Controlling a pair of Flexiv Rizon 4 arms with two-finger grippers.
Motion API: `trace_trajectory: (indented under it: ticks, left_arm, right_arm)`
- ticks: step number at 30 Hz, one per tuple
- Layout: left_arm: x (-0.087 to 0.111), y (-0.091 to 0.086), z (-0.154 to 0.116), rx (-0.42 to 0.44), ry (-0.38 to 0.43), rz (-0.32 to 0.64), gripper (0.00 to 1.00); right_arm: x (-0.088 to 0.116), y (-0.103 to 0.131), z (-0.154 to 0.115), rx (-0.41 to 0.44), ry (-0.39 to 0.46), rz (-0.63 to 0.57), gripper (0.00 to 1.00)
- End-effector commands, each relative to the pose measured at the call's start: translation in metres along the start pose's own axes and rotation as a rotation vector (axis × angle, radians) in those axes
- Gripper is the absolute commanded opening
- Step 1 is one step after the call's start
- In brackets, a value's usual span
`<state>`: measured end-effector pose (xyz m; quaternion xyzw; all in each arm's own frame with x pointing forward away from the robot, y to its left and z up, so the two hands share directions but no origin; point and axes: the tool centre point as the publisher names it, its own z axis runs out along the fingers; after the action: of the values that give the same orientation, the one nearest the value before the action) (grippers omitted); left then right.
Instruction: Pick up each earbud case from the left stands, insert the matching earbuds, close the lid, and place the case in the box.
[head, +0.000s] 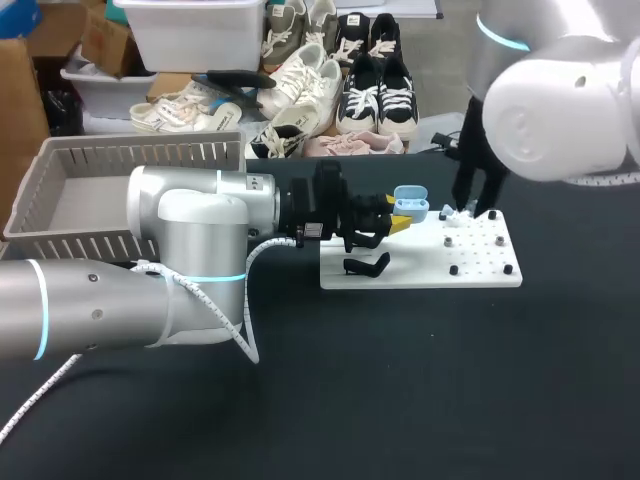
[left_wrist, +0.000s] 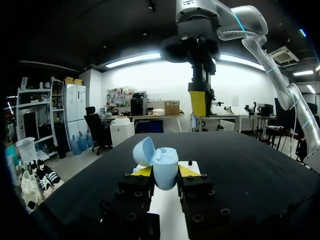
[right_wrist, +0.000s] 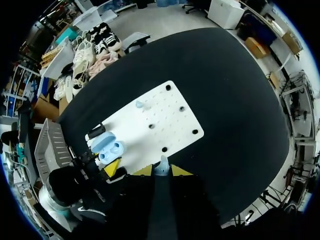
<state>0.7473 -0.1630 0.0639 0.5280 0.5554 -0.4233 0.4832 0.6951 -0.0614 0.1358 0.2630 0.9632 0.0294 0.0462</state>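
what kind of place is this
Probably a robot test bench: over a black table, the left hand holds an open blue earbud case, the right hand holds an earbud at a white pegboard, with a grey box alongside.

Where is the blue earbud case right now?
The case is mid-table in the head view, lid open, pinched in the left gripper above the white board's left end.

Left arm (head: 190, 240): enters from the left, forearm level, reaching toward the middle.
Left gripper (head: 403, 218): fingers horizontal, clamped from both sides on a light-blue earbud case (head: 411, 201).
Right arm (head: 560, 110): enters from the upper right, wrist pointing straight down.
Right gripper (head: 470, 212): tips pinching a small pale-blue earbud (right_wrist: 161, 165).
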Motion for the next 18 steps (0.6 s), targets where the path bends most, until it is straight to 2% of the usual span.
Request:
trace_trajectory:
  ticks: [1, 10, 18]
  left_arm:
    - [0.000, -0.001, 0.000, -0.004, -0.003, 0.001, 0.00]
    - [0.000, -0.001, 0.000, -0.004, -0.003, 0.001, 0.00]
    - [0.000, -0.001, 0.000, -0.004, -0.003, 0.001, 0.00]
  right_arm:
    - [0.004, 0.019, -0.007, 0.069, -0.006, 0.009, 0.00]
    - [0.006, 0.049, -0.016, 0.056, -0.021, 0.046, 0.00]
    - [0.006, 0.066, -0.010, 0.032, -0.018, 0.057, 0.00]
